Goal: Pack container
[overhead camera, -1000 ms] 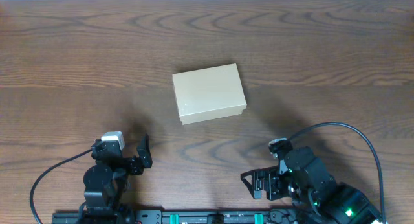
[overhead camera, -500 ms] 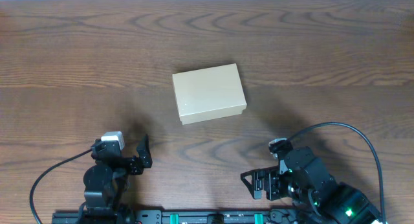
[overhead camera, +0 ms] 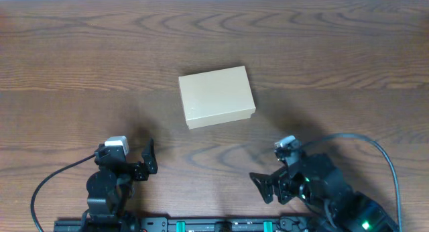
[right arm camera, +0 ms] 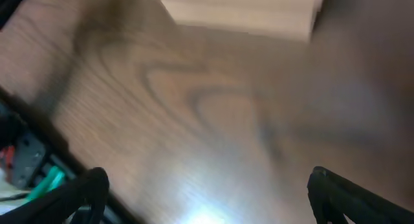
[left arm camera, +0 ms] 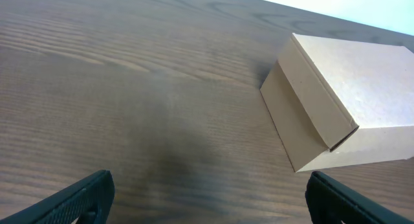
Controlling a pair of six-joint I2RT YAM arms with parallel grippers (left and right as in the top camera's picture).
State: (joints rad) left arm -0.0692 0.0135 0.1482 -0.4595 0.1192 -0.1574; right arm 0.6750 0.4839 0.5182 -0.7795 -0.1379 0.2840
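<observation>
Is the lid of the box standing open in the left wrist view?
No, the box is shut: its top lies flat and the flap is folded down over the side.

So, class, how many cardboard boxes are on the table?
1. The cardboard box lies with its lid closed near the middle of the table; nothing in view seems to hide another.

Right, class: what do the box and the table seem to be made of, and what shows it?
The box: apparently plain tan cardboard, matte; a thin folded lid edge shows. The table: dark wood or wood-look laminate, wavy grain, slight sheen.
</observation>
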